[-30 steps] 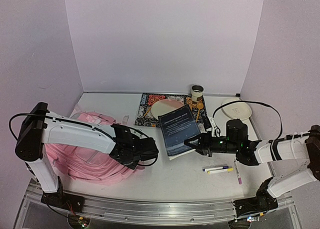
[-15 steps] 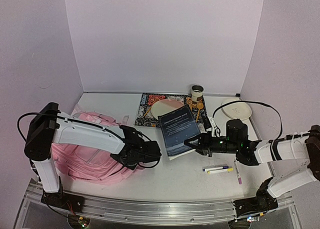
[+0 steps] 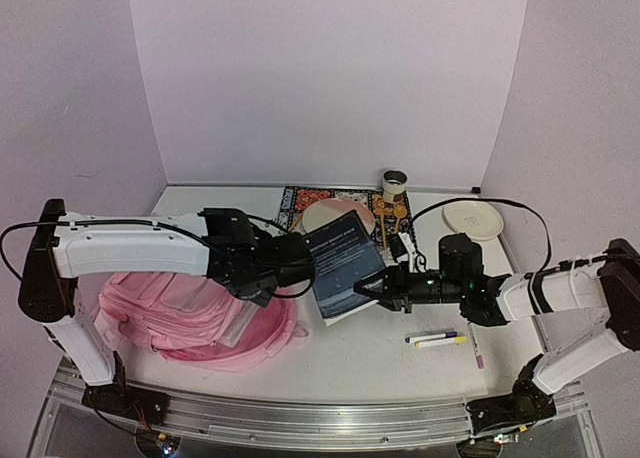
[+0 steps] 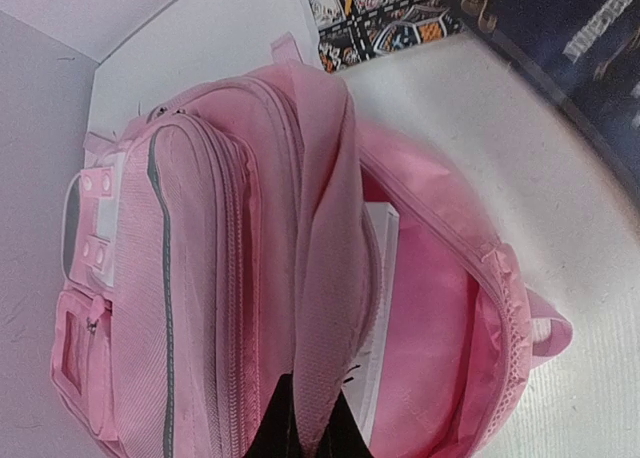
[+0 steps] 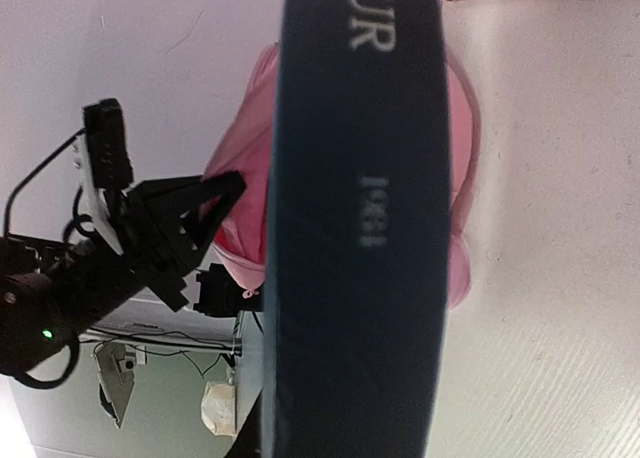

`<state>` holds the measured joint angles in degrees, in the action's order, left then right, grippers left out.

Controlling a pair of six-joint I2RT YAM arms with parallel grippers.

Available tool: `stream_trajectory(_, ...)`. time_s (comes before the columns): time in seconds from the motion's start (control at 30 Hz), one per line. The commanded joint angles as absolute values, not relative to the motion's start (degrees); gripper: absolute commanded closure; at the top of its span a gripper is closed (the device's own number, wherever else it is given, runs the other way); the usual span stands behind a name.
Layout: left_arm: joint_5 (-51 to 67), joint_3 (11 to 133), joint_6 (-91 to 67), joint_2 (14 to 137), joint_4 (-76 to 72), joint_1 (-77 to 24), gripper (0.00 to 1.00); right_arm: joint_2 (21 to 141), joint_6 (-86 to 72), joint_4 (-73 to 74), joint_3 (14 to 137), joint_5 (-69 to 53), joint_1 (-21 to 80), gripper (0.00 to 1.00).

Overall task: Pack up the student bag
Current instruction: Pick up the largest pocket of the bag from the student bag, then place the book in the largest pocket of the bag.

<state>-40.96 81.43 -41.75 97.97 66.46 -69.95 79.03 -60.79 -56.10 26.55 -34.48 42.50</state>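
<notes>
- Bag (image 3: 200, 313) lies on the counter (image 3: 380, 368), mouth gaping (flap raised).
- Left pincer (image 4: 308, 423) clamps its pink flap.
- Right pincer (image 3: 372, 290) grips a book (image 3: 340, 263), tilted beside the bag; pens (image 3: 436, 337) nearby.

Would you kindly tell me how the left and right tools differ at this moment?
The left tool is shut on the student bag, holding its mouth open; the right tool is shut on the dark book. The left is above the bag; the right reaches sideways toward it. Both grip something.
</notes>
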Motion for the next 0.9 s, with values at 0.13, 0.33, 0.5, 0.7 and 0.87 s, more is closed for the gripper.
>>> stream_trajectory(0.13, -48.12, 89.77, -38.0, 89.09, 64.18, -69.91, 1.0, 83.41, -61.07, -68.23, 34.09, -39.82, 47.3, 1.0)
stream_trajectory(0.33, -46.4, 89.57, -37.1, 86.55, 60.93, -69.83, 1.0, 89.14, -63.18, -71.31, 37.34, -41.1, 51.07, 1.0)
stream_trajectory(0.5, -44.4, 87.36, -36.89, 83.41, 56.1, -69.65, 1.0, 94.89, -65.59, -74.5, 41.53, -42.92, 53.42, 1.0)
stream_trajectory(0.7, -39.26, 84.06, -35.56, 81.09, 50.0, -69.48, 1.0, 101.18, -67.64, -74.79, 48.11, -44.53, 55.28, 1.0)
stream_trajectory(0.87, -34.69, 82.34, -34.81, 80.85, 47.31, -69.49, 1.0, 106.59, -68.81, -72.29, 54.14, -44.99, 55.3, 1.0)
